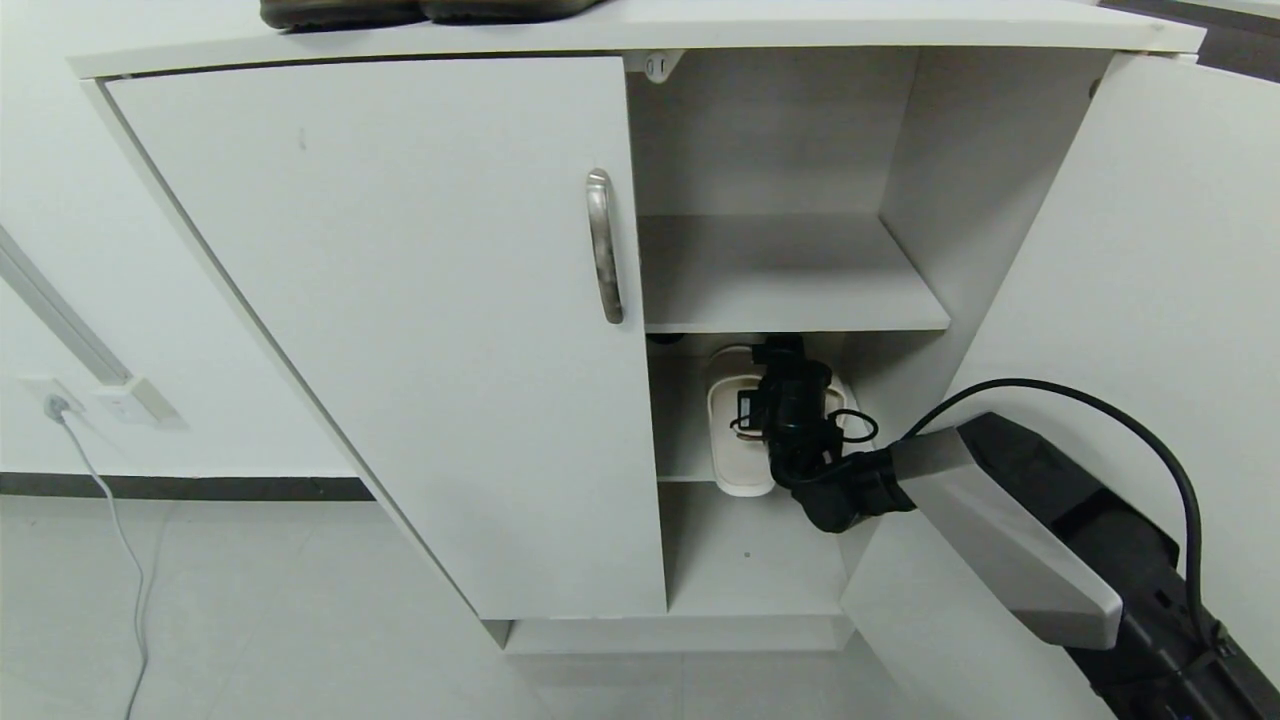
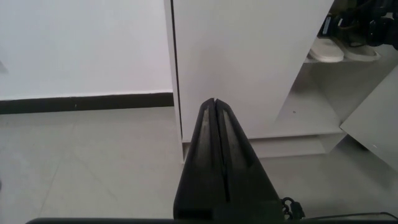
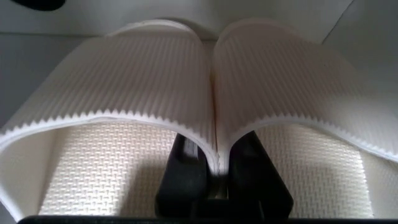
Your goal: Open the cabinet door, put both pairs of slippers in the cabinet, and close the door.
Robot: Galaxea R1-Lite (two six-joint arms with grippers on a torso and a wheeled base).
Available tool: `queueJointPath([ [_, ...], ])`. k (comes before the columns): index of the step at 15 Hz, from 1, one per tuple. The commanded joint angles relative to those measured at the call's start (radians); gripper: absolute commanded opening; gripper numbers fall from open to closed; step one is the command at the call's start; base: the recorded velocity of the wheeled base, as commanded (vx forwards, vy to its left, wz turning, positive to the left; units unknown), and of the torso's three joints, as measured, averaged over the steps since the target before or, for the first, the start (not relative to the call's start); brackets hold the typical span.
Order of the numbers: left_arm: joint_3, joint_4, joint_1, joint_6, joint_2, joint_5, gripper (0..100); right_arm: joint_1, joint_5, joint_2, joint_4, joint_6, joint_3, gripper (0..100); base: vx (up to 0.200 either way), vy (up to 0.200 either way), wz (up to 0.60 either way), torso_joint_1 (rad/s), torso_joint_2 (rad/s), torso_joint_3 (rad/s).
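The right gripper [image 3: 216,179] is pinched on the white slippers [image 3: 124,81]. Its 2 black fingers [image 3: 184,177] press the touching inner strap edges of the pair together between them. In the head view its tips are hidden under the upper shelf [image 1: 790,270] and behind its own wrist. Only 1 slipper of the white slippers [image 1: 735,440] shows plainly there; the other is mostly covered by the black wrist. The pair sits in the middle compartment of the cabinet [image 1: 960,180], heels at the front edge of the lower shelf. Whether the soles rest on that board or hang just above it is hard to tell.

The right arm comes up from the lower right, past the open right door [image 1: 1150,280], and bends at the wrist into the compartment.

The left gripper [image 2: 214,109] has its fingers pressed together on nothing, low over the floor in front of the closed left door [image 1: 380,300].

A dark pair [image 1: 400,10] lies on the cabinet top, cut off by the frame's upper edge.
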Motion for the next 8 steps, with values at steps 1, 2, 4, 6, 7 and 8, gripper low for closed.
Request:
queueJointPath([
  [1, 0.000, 0.000, 0.000, 0.000, 0.001, 0.000, 0, 0.000, 0.011, 0.009, 0.008, 0.000, -0.014, 0, 0.000, 0.000, 0.00, 0.000, 0.00, 0.000],
  [2, 0.000, 0.000, 0.000, 0.000, 0.001, 0.000, 0, 0.000, 0.012, 0.010, 0.017, 0.000, -0.017, 0, 0.000, 0.000, 0.00, 0.000, 0.00, 0.000],
  [4, 0.000, 0.000, 0.000, 0.000, 0.001, 0.000, 0, -0.001, 0.014, 0.019, 0.030, 0.000, -0.033, 0, 0.000, 0.000, 0.00, 0.000, 0.00, 0.000],
  [6, 0.000, 0.000, 0.000, 0.000, 0.001, 0.000, 0, -0.001, 0.012, 0.036, 0.033, 0.002, -0.056, 0, 0.000, 0.000, 0.00, 0.000, 0.00, 0.000],
  [7, 0.000, 0.000, 0.001, 0.000, 0.001, 0.000, 0, -0.001, 0.012, 0.039, 0.033, 0.002, -0.057, 0, 0.000, 0.000, 0.00, 0.000, 0.00, 0.000],
  [8, 0.000, 0.000, 0.000, 0.000, 0.001, 0.000, 0, -0.001, 0.012, 0.041, 0.034, 0.002, -0.057, 0, 0.000, 0.000, 0.00, 0.000, 0.00, 0.000],
])
